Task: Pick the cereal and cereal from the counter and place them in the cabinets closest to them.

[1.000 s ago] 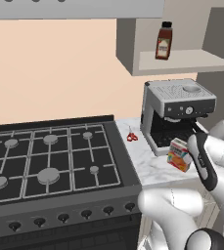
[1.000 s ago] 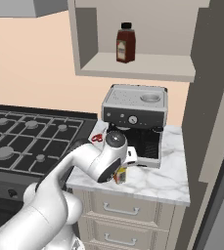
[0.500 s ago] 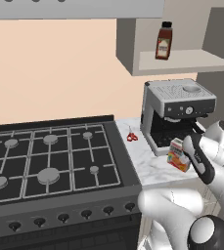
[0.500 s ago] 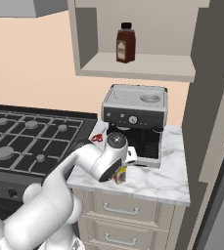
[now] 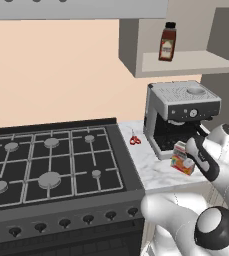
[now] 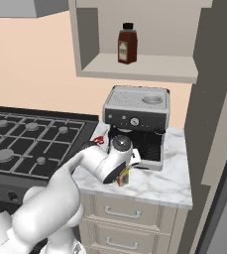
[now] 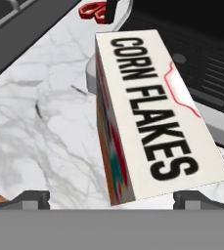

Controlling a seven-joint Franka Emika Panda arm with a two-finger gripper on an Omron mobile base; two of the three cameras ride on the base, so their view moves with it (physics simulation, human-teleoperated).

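Note:
A cereal box (image 7: 152,112) with a pale side printed CORN FLAKES and an orange-red face stands on the white marble counter (image 7: 35,122), right in front of the coffee machine. My gripper (image 7: 114,200) is open, with a fingertip (image 7: 30,197) on either side of the box's near end and not touching it. From the left, the pale box top (image 5: 180,148) shows beside my hand (image 5: 202,159), with an orange box (image 5: 184,165) right in front of it. From the right, a yellow-orange box (image 6: 123,177) peeks out under the hand. The open wall cabinet (image 5: 186,62) hangs above.
A steel coffee machine (image 5: 181,110) stands just behind the boxes. A pair of red-handled scissors (image 5: 135,140) sits left of it by the black gas hob (image 5: 51,160). A brown bottle (image 5: 167,42) stands on the cabinet shelf (image 6: 140,67). Drawers (image 6: 125,213) are below the counter.
The hand has edged a little left and closer to the boxes in the first half second, then held. The jaws stayed open.

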